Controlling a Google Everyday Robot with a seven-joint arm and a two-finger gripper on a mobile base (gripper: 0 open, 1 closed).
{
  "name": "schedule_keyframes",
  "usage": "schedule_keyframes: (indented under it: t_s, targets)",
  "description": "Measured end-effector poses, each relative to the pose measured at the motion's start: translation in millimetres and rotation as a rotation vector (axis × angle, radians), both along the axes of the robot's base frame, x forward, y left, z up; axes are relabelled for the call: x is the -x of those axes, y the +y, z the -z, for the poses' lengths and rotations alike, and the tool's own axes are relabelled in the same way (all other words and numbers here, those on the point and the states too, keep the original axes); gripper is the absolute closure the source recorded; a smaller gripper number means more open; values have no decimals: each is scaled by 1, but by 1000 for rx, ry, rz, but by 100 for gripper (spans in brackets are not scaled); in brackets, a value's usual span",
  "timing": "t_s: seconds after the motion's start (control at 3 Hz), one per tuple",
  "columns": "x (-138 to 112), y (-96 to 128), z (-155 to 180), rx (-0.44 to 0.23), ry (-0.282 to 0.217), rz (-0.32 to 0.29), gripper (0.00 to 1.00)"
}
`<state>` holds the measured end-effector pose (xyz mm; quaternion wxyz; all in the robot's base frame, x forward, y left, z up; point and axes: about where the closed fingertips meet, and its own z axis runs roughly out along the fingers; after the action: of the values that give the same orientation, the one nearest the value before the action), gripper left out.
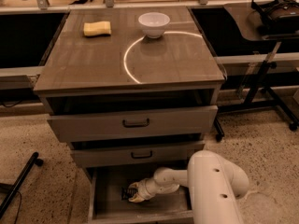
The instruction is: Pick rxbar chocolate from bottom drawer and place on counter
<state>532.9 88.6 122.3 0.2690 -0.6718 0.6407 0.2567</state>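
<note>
The bottom drawer (107, 208) stands pulled open at the foot of the cabinet. The rxbar chocolate (126, 193), a small black wrapper, is held just off the drawer floor left of centre, partly hidden by my gripper. My gripper (134, 193) reaches into the drawer from the right on a white arm and sits right at the bar. The counter (93, 64) is the grey-brown glossy top with a thin white arc.
A yellow sponge (97, 28) and a white bowl (153, 24) sit at the back of the counter. Two upper drawers with black handles (136, 123) stand slightly open above the bottom drawer. A black stand with a headset (275, 13) is at right.
</note>
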Motion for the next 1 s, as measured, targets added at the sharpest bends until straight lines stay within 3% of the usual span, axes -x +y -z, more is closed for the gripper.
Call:
schedule_keyframes:
  t_s: [0.67,1.0]
  targets:
    - [6,-34,-69,-151,-81,-33,100]
    - [6,-34,-69,-151,-81,-33,100]
